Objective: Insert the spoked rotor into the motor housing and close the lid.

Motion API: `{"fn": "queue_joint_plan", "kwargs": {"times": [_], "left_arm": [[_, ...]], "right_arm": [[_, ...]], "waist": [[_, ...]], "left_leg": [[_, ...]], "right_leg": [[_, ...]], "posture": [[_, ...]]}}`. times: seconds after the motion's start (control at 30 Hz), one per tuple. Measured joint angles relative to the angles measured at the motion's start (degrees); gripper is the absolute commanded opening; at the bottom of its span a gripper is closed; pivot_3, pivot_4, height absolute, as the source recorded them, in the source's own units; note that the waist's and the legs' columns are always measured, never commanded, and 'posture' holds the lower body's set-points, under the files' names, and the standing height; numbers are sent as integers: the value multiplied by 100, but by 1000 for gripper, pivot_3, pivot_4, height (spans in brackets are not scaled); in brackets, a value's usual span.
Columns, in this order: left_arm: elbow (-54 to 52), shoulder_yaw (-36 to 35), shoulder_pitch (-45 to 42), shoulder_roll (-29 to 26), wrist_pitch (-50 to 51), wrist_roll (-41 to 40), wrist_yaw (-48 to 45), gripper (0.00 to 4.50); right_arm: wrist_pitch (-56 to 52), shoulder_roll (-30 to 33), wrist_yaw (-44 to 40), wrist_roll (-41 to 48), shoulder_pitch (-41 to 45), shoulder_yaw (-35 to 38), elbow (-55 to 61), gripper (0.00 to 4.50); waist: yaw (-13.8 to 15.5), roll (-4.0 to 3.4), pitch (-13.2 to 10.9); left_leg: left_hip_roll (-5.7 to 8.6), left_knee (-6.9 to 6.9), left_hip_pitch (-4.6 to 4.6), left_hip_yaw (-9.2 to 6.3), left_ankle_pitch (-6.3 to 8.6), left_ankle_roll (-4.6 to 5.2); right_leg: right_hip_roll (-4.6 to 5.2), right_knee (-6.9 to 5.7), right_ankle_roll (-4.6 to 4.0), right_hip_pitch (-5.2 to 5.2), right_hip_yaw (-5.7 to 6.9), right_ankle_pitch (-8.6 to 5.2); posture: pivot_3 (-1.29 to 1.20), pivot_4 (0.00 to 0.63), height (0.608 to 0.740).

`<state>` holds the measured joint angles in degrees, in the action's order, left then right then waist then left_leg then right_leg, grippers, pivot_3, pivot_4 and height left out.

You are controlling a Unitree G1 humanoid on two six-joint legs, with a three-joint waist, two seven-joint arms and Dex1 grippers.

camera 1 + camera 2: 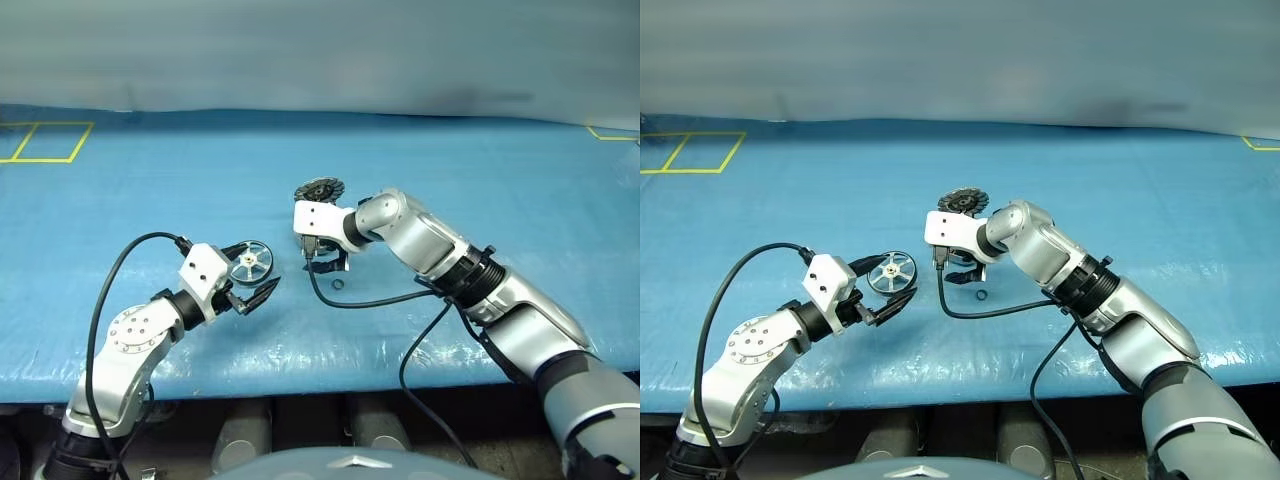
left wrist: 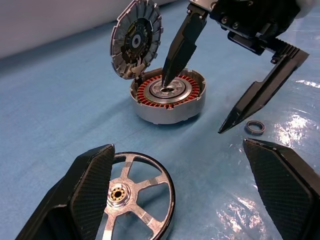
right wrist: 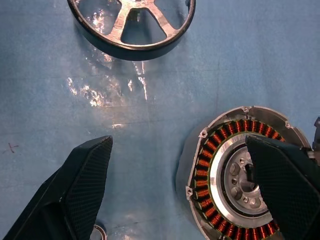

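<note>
Spoked rotor lies flat on the blue worktop at centre-left of the head view, between the spread fingers of the left pincer, which grips nothing. Just right of it, the motor housing stands with its lid tilted open. The right pincer hangs spread over it, one fingertip at the centre hole, a small ring nearby.

Silver spoked rotor, copper-orange windings in grey motor housing.
</note>
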<state>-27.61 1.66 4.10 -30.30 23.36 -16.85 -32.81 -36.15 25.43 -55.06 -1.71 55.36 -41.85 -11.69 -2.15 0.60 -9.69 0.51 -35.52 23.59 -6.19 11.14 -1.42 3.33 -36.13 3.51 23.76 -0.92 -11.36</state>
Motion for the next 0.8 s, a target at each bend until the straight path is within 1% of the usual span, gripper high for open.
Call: {"fn": "queue_joint_plan", "kwargs": {"times": [0.1,0.33,0.57,0.67,0.73,0.77,0.8], "left_arm": [[0,0,41,35,-31,32,1,4472],[0,-3,109,108,-82,45,12,4472],[1,-2,90,109,-136,51,12,4472],[20,5,49,118,-146,55,13,4500],[45,14,20,128,-152,58,12,4500],[46,16,17,136,-156,58,12,4500],[47,17,16,142,-161,60,10,4500]], "right_arm": [[155,-132,-28,-189,128,20,-480,4500],[375,-269,-152,-459,188,144,-1131,4500],[442,-353,-374,-637,166,189,-1304,4500],[448,-423,-381,-700,108,202,-1300,3914],[451,-467,-369,-743,81,252,-1282,3281],[447,-467,-368,-769,65,287,-1276,2869],[441,-468,-365,-794,52,319,-1267,2551]], "waist": [[-3,0,0],[-8,-4,-2],[-10,-6,-4],[-10,-7,-4],[-10,-7,-4],[-10,-6,-4],[-8,-6,-4]], "left_leg": [[0,0,-1,-1,0,0],[0,0,-2,0,-1,-1],[0,-2,-6,-1,-1,-2],[0,-5,-9,-1,-1,-2],[0,-9,-10,-1,-2,-3],[0,-9,-11,-1,-2,-3],[0,-10,-12,-1,-2,-3]], "right_leg": [[-1,-3,-1,1,0,0],[-1,-10,0,2,-1,1],[-2,-24,-2,3,-1,0],[-2,-32,-4,2,-1,-1],[-2,-38,-5,2,-1,-2],[-2,-40,-6,1,-1,-3],[-2,-43,-8,1,-1,-5]], "posture": [[0,150,740],[0,150,740],[0,150,740],[0,150,740],[0,150,740],[0,150,740],[0,150,740]]}}
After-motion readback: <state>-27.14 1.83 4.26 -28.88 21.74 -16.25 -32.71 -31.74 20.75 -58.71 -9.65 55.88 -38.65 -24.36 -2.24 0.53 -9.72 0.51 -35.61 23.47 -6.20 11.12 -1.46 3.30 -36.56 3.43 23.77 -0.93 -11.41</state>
